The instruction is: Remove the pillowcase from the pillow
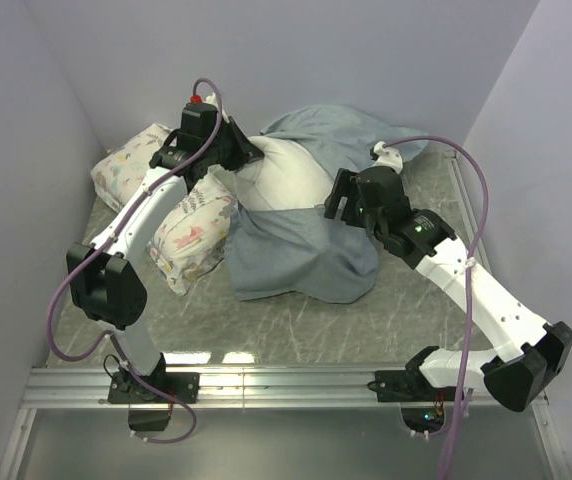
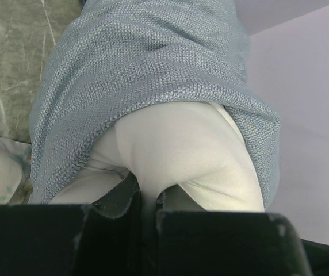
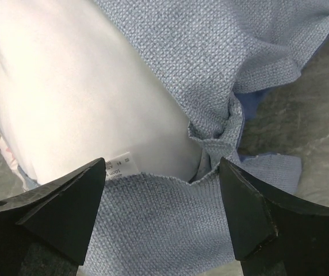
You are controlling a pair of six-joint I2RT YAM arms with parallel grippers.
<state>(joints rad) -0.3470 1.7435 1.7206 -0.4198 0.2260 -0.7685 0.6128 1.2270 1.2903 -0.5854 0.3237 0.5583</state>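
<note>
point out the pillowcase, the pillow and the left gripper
pillowcase [image 1: 301, 260]: top external view, near grey-blue flap
pillow [image 1: 286, 180]: top external view, bare white middle
left gripper [image 2: 147, 198]: left wrist view, between its fingertips

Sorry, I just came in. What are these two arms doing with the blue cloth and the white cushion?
The robot is taking a pillowcase off a pillow. The left tool is shut on a corner of the white pillow. The right tool is open, above the pillowcase's edge. The job is only partly done: the pillow's middle is bare, but the grey-blue pillowcase lies bunched around it in front and behind.
</note>
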